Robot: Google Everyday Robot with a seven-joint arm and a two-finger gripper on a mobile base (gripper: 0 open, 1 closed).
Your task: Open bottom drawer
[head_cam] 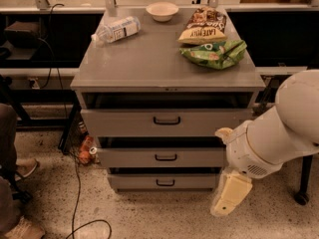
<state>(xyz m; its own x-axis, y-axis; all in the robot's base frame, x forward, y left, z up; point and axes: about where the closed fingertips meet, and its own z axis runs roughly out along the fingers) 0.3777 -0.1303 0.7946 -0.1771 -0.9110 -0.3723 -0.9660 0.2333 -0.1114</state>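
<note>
- My gripper (230, 199) is hanging low, just beside the right end of the bottom drawer (130, 182); it is apart;
- that drawer is sitting lowest in the cabinet (159, 59); its black handle (165, 182) is lying apart from my gripper.

The desk (149, 59) is matte grey painted metal all over, and so is the bottom drawer (132, 182) with its little smooth black handle (165, 182). The bottle (117, 29) is clear plastic with a paper-looking label. The chip bags (203, 26) are crinkly, glossy film. The claw (230, 198), hanging low just right of the bottom drawer, is cream matte plastic, and the arm (279, 133) is a smooth white shell. The floor (149, 218) is speckled terrazzo.
</note>
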